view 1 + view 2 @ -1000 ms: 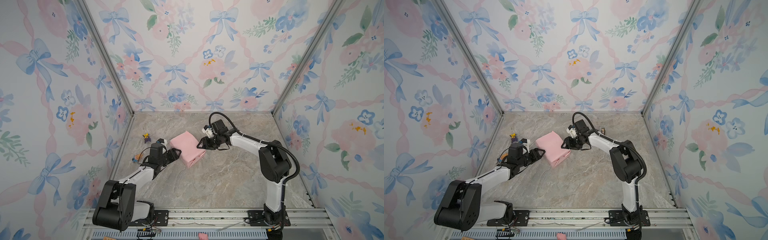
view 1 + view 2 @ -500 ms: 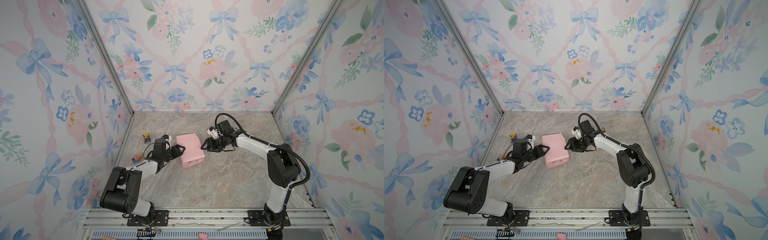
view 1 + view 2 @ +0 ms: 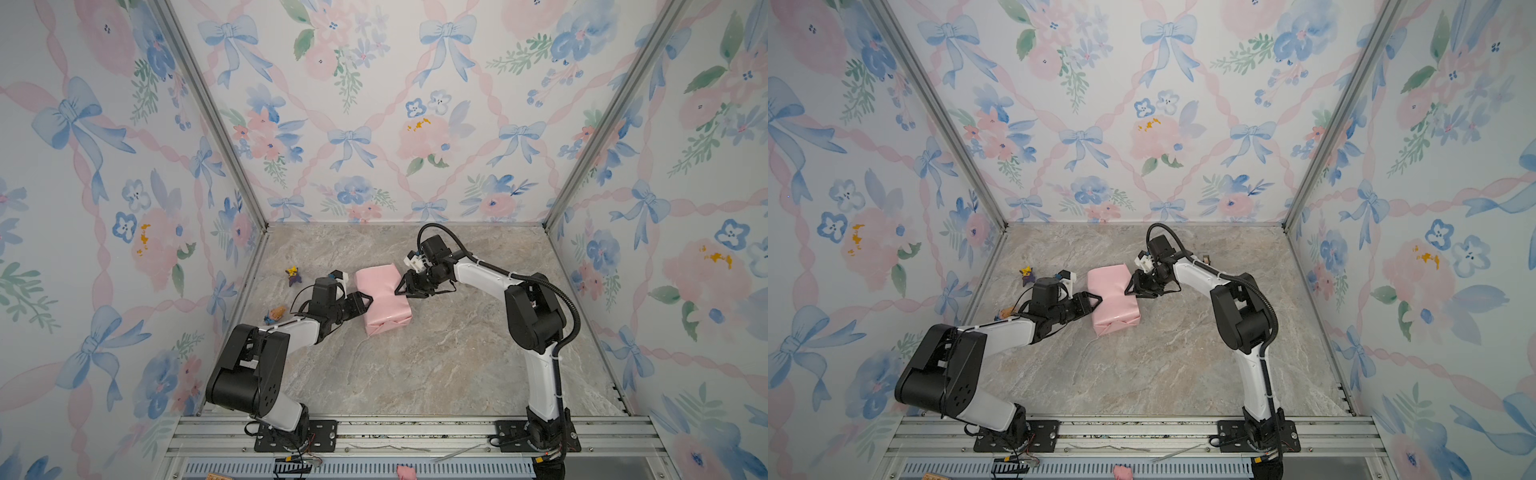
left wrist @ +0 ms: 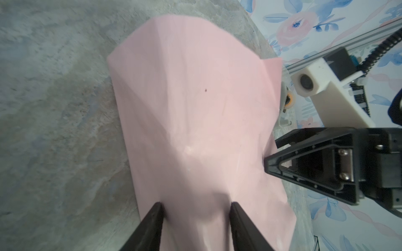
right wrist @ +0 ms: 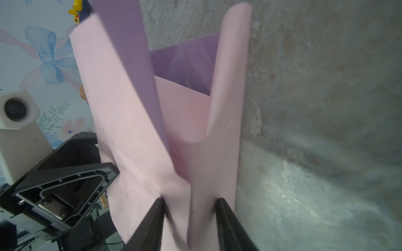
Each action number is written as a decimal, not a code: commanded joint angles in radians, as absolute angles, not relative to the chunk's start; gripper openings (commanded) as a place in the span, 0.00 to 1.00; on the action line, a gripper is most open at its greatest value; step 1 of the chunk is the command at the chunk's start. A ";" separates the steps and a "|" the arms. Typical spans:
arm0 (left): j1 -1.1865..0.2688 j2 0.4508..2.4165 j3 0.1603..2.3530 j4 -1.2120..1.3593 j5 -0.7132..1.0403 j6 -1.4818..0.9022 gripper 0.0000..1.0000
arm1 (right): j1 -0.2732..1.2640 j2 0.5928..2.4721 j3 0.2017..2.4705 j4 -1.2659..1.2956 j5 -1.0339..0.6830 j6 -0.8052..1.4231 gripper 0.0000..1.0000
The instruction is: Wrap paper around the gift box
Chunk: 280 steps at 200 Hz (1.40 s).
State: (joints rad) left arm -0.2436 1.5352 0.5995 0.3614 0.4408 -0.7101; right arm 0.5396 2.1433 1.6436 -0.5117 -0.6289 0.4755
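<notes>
Your left gripper (image 3: 367, 300) has its jaws closing on one side of the paper (image 3: 379, 281). Right gripper (image 3: 400, 290) jaws are closing on the opposite side. Parcel rests on the bench (image 3: 436, 357).

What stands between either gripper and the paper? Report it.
Nothing visible does. The left gripper and the right gripper each have their jaws against the paper, on opposite sides of the bundle. The gift box cannot be seen; the paper covers it.
</notes>
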 commanded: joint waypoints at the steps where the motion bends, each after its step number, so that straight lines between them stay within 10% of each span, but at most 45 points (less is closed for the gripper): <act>1: -0.271 1.557 0.635 0.364 0.441 -0.666 0.49 | 0.555 2.134 1.655 -0.501 -0.646 0.462 0.35; 280: -0.639 1.381 0.280 0.872 0.005 -0.191 0.46 | 0.631 1.498 0.747 0.201 -0.267 0.053 0.21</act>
